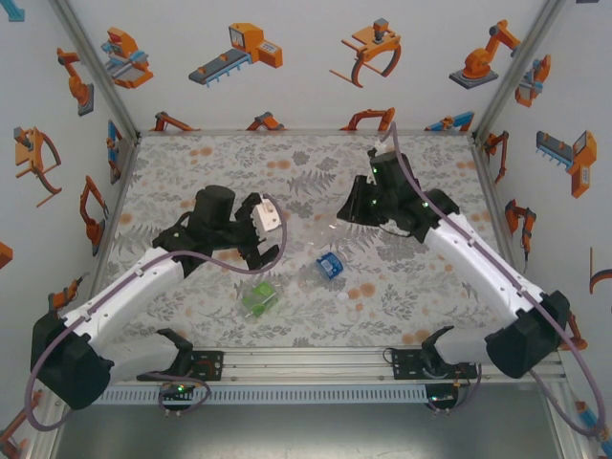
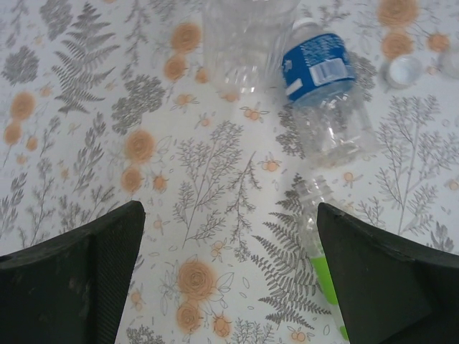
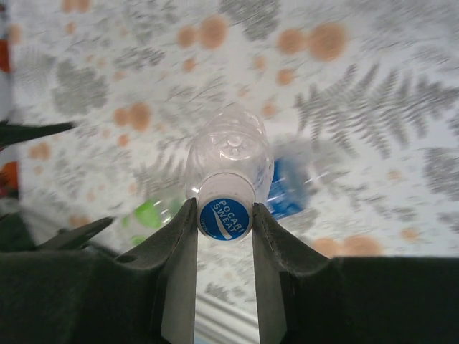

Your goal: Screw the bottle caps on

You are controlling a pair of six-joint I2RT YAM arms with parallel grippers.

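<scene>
- Top view: left gripper (image 1: 263, 234) hangs over the middle of the flower-print table (image 1: 191, 153), jaws spread wide, nothing between them.
- Green-label bottle (image 1: 259, 298) lies on its side just in front of that gripper, toward the near edge.
- Blue-label bottle (image 1: 330, 266) lies to the right of the green one, near it but apart.
- Right gripper (image 1: 346, 212) sits past the blue-label bottle, toward the far right. From here its fingers are too small to tell what they hold.
- Left wrist view: the 2 dark fingers (image 2: 86, 279) stand far apart at the lower corners, with bare table between them.
- Blue-label bottle lies at the upper right, neck pointing up and away. Clear bottle (image 2: 244, 36) is just left of it at the top edge.
- Green-label bottle lies at the lower right, partly hidden by the right-hand finger.
- 1 loose white cap (image 2: 404, 70) rests on the table just right of the blue-label bottle, open side up.
- Right wrist view: right gripper is clamped on a blue cap (image 3: 224, 217) with white lettering, 1 finger on each side.
- That cap sits on the neck of the clear bottle, which points away from the camera toward the table.
- Blurred behind it: blue label on the right, green label on the left.
</scene>
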